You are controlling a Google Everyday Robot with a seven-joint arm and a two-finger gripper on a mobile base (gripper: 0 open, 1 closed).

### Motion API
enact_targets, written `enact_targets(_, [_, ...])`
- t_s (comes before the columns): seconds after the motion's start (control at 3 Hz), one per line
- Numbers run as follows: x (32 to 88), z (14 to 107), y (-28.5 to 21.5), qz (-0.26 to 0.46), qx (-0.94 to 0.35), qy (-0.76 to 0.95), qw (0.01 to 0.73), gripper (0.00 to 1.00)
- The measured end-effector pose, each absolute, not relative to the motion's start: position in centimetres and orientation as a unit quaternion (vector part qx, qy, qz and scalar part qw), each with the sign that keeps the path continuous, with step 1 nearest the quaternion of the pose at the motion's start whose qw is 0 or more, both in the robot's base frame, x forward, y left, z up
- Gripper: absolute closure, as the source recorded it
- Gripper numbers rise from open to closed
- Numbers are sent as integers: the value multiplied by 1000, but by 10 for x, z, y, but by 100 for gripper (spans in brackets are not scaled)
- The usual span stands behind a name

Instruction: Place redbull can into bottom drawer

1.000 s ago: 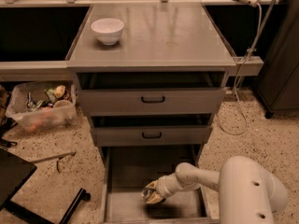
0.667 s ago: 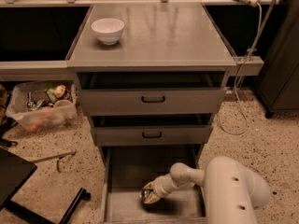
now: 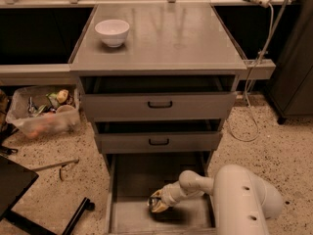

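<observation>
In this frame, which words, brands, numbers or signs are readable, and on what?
None can be read.
The redbull can, at the gripper inside the bottom drawer: no print can be made out.
The white bowl and the upper drawer fronts: no lettering shows.

I see a white bowl on the grey cabinet top, 2 upper drawers ajar, and a clear clutter bin on the floor. The gripper sits below those drawers.
</observation>
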State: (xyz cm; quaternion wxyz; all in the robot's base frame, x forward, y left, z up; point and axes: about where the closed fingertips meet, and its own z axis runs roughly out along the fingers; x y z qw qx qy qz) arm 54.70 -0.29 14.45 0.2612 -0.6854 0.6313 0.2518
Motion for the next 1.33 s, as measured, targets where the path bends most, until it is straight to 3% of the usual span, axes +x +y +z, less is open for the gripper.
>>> enact_targets(1.0, [547, 145, -3, 252, -685, 631, 261, 11])
enact_targets(1.33, [547, 144, -3, 252, -685, 631, 261, 0])
